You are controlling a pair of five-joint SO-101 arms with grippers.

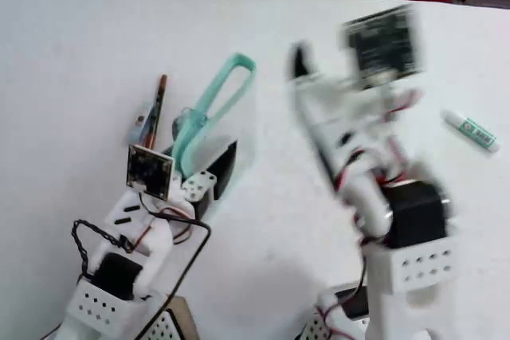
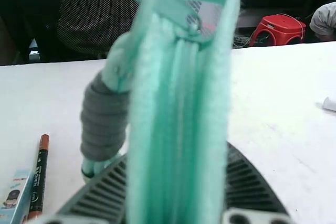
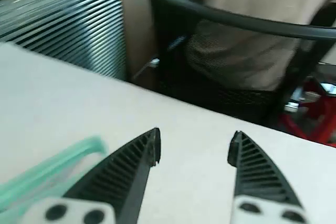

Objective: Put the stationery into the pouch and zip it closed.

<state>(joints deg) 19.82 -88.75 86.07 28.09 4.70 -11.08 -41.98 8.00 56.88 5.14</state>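
Note:
My left gripper (image 2: pixel 176 184) is shut on the mint-green pouch (image 2: pixel 181 108), which it holds standing on edge with the zipper pull (image 2: pixel 177 8) at the far end. From above, the pouch (image 1: pixel 213 101) rises from the left gripper (image 1: pixel 203 169) toward the table's middle. A grey ribbed object with a mint end (image 2: pixel 104 121) lies against the pouch's side. A brown pencil (image 1: pixel 159 101) and a small blue box (image 1: pixel 142 127) lie just beside it. My right gripper (image 3: pixel 194 148) is open and holds nothing, raised over the table with the pouch's edge (image 3: pixel 47 177) near one finger. A white glue stick (image 1: pixel 472 130) lies at the far right.
The right arm (image 1: pixel 358 157) stretches across the table's middle right. The brown pencil (image 2: pixel 39 177) and the blue box (image 2: pixel 13 203) are near the left gripper's base. A black chair (image 3: pixel 236 24) and a red stool (image 2: pixel 275 27) stand beyond the table's far edge.

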